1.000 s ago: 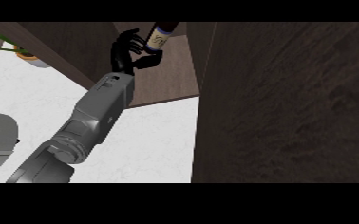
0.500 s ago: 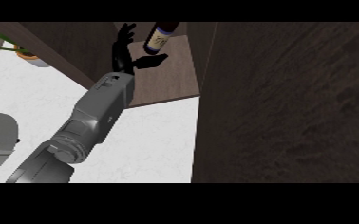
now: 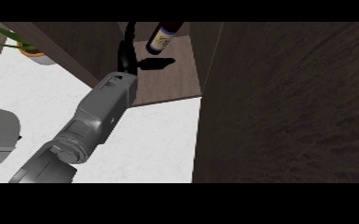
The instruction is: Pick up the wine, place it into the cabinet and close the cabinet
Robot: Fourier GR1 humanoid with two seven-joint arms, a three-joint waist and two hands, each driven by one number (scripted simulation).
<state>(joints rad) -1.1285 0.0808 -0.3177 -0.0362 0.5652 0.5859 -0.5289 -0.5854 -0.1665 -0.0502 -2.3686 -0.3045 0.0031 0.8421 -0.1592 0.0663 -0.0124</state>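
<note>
The wine bottle (image 3: 163, 35), dark with a pale label, stands inside the open cabinet on its wooden shelf (image 3: 168, 85), its top cut off by the picture's upper edge. My left hand (image 3: 128, 57) is just left of the bottle, fingers straight up and thumb pointing right below the label. It is open, and a small gap separates it from the bottle. The grey forearm (image 3: 98, 109) rises to it from the lower left. My right hand does not show.
The cabinet's open door (image 3: 280, 104), a large dark wood panel, fills the right side. A potted plant (image 3: 33, 54) sits at the upper left on the white counter (image 3: 154, 142). A grey arm part (image 3: 4, 140) shows at the left edge.
My left hand, curled round the bottle one second ago, has spread its fingers and let go. It has stayed nearly in place, and the bottle stays standing in the cabinet.
</note>
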